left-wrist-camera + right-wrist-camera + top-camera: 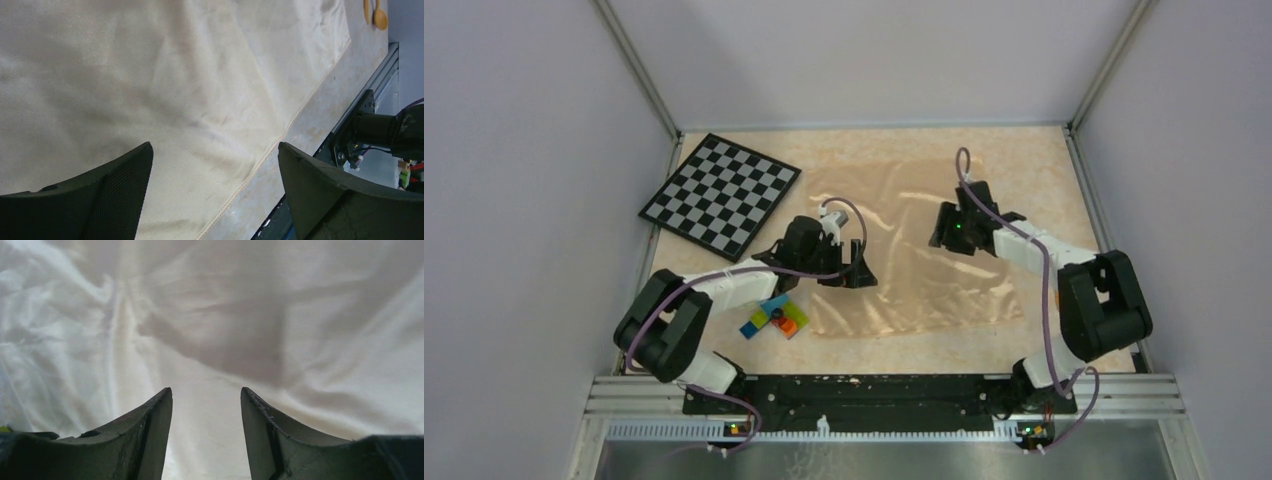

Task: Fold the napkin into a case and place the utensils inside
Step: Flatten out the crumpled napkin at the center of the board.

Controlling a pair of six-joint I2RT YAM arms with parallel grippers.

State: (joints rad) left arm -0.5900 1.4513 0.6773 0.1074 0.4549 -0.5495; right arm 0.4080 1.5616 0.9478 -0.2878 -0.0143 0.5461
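Observation:
The peach-orange napkin lies spread out and wrinkled on the table, with no case shape showing. My left gripper hovers open over its left near part. In the left wrist view the left gripper straddles the napkin and its stitched near hem, nothing between the fingers. My right gripper is open over the napkin's right half. In the right wrist view the right gripper is low over rumpled napkin, holding nothing. The orange utensils lie past the napkin's near right corner; in the top view they are hidden.
A black-and-white checkerboard lies at the back left. A cluster of coloured toy bricks sits under the left arm, beside the napkin's near left corner. The metal rail with the arm bases runs along the near edge. Walls close in the sides.

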